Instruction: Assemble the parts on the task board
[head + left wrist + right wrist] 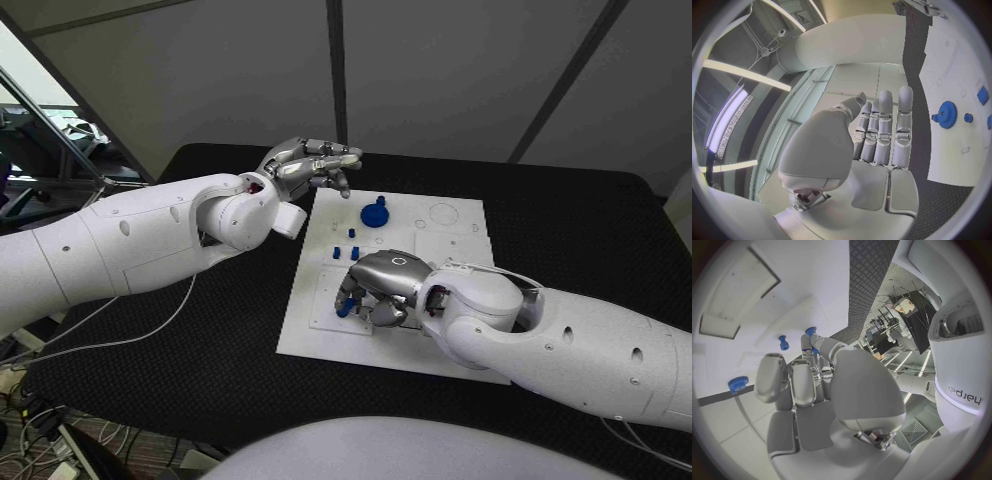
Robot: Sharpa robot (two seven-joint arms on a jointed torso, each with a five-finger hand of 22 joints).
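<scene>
The right hand (378,290) lies low over the near left part of the task board (447,345), its fingers curled down toward the plate. A small blue part (346,303) sits at its fingertips, at the hand's left side. In the right wrist view the fingers (807,347) close around a blue piece (811,331) at their tips, so this hand appears to pinch that part, though the contact itself is partly hidden. Another small blue peg (783,342) stands on the white plate just beside those fingers, apart from them.

Farther on, near the middle of the board, a cluster of small blue pegs (343,252) stands to the left, well clear of both hands. Beyond them sits a blue gear (375,214) with a knob on top, near the board's far left corner.

The left hand (306,165) hangs above the far left edge of the board, raised off the table, its fingers loosely bent and holding nothing. The left wrist view shows its fingers (884,130) extended side by side, with the gear off to one side of them and not touching.
</scene>
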